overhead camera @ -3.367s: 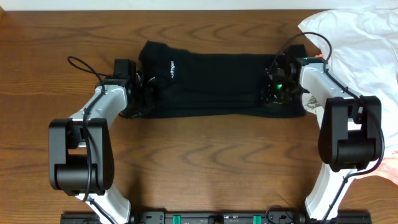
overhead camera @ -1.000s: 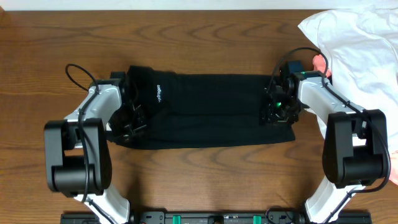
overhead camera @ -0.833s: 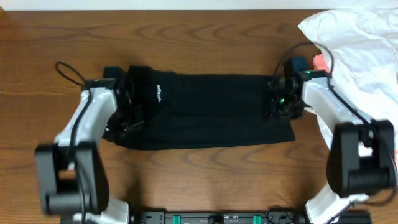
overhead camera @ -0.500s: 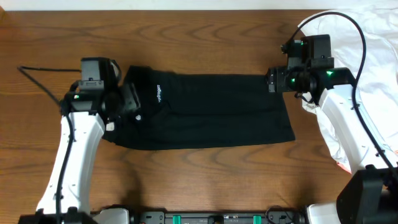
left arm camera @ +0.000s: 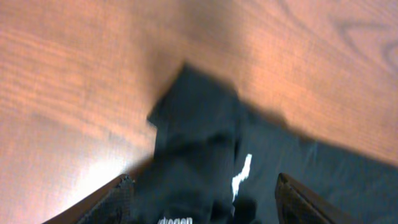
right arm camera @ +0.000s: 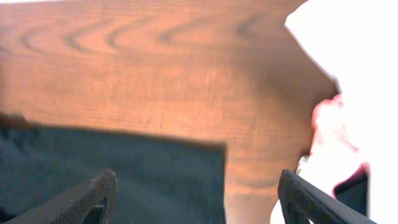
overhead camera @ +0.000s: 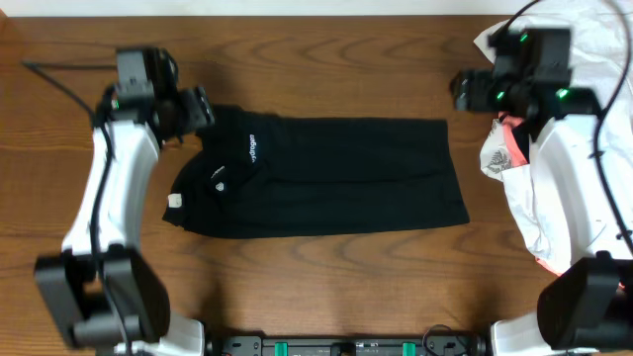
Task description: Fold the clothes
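Black garment (overhead camera: 316,178) is being carried flat by the desk (overhead camera: 326,59), mid-desk, laid out as a wide band running left to right. Its small white logo print (overhead camera: 252,148) is being shown face-up near the left end, where the fabric is being bunched into extra layers. The right edge is being kept straight and clean.

Left end effector (overhead camera: 198,107) is being held just off the garment's upper-left corner. In the left wrist view that end effector (left arm camera: 205,199) is being shown with fingers (left arm camera: 118,196) spread wide; nothing is being gripped, and only the garment corner (left arm camera: 199,137) is being framed below.

Right end effector (overhead camera: 463,91) is being held over bare desk near the upper-right corner, apart from the fabric. In the right wrist view it (right arm camera: 199,202) is also being shown wide, fingers (right arm camera: 93,196) at the frame edges, nothing being held; the garment edge (right arm camera: 124,168) is being seen underneath.

White garment (overhead camera: 584,59) is being piled at the desk's right side, with a coral-pink garment (overhead camera: 509,148) partly tucked into it, well apart from the black one.
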`<state>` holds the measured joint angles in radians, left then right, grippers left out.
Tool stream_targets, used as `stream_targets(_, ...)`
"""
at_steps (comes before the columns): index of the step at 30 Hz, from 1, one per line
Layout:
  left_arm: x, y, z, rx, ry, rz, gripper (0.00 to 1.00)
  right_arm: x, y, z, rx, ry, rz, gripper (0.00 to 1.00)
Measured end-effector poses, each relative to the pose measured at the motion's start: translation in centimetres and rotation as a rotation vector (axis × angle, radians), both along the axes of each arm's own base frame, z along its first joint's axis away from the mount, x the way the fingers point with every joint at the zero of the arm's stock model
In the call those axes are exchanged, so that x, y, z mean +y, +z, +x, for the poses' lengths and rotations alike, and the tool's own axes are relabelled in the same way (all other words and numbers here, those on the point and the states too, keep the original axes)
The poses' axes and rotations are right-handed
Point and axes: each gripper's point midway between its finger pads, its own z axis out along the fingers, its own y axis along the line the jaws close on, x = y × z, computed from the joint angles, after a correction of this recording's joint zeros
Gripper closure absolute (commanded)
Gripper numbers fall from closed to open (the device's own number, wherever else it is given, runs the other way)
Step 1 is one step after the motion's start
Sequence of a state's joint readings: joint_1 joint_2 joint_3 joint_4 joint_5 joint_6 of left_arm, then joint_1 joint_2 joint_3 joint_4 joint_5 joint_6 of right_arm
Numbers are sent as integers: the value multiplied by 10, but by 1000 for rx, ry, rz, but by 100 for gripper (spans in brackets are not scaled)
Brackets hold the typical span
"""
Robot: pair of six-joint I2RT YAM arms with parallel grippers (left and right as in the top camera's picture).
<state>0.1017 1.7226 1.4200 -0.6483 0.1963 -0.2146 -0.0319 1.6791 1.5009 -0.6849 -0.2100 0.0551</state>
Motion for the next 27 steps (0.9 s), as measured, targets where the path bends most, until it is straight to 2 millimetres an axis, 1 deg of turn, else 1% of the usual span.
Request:
stream_targets(2,2,-1,16,14,-7,-10,26,-2,10,5,1,3,5,17)
stream_targets(4,1,-6,30,24,-17,-24,26,-1,13,8,10,13,11,17)
stream_targets(6,0,-19,40,43,-27,-39,26,1,6,9,36,20,17,17)
stream_targets(7,-1,-30,43,62,-30,-48,26,1,-1,8,58,23,20,17)
stream_targets(12,-3,-86,41,181,-35,-74,26,2,-42,3,186,27,28,17)
stream_targets(14,-3,-101,39,215,-35,-80,26,2,-51,1,215,31,27,17)
stream_targets(17,-3,-118,37,250,-36,-84,26,2,-54,0,224,37,24,18)
stream_targets(20,-3,-123,36,262,-36,-85,26,2,-54,0,222,42,21,19)
stream_targets(22,-3,-125,35,264,-38,-85,34,2,-55,-1,227,44,19,21)
stream_targets(24,-2,-126,35,268,-37,-86,58,3,-55,-2,231,47,19,23)
stream_targets(26,-2,-128,34,272,-38,-86,76,3,-55,-3,234,48,19,25)
stream_targets(27,-2,-128,34,272,-42,-83,81,3,-55,-3,234,48,20,25)
